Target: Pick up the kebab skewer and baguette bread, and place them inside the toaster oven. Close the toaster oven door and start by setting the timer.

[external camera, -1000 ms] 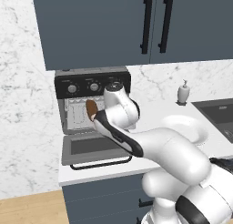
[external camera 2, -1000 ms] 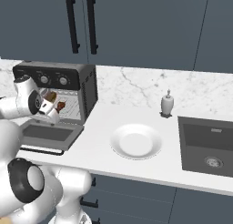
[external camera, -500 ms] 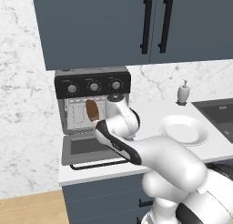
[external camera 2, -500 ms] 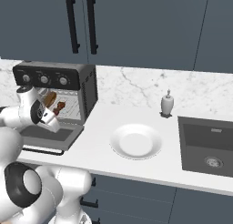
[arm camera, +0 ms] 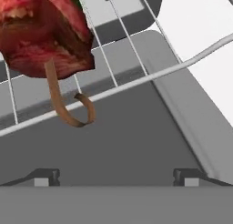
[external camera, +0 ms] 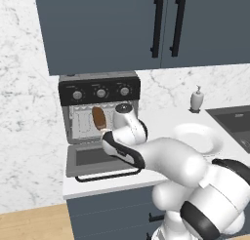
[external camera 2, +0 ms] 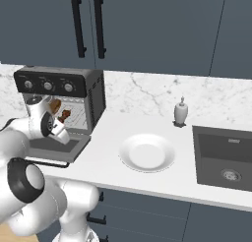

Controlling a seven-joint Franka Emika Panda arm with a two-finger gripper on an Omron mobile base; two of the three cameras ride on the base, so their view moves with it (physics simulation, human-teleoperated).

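Resting inside toaster oven (external camera: 100,107): kebab skewer (arm camera: 48,36)

White plate (external camera 2: 147,153) on the counter (external camera 2: 118,130), soap dispenser (external camera 2: 181,111) near sink (external camera 2: 225,158), dark cabinets (external camera 2: 147,24), perhaps navy.

The toaster oven (external camera: 100,117) stands on the counter, its door (external camera: 97,160) dropped flat. The baguette bread (external camera: 99,117) rests inside, tilted. The kebab skewer (arm camera: 43,34) sits over the wire rack (arm camera: 132,82), looped end near.
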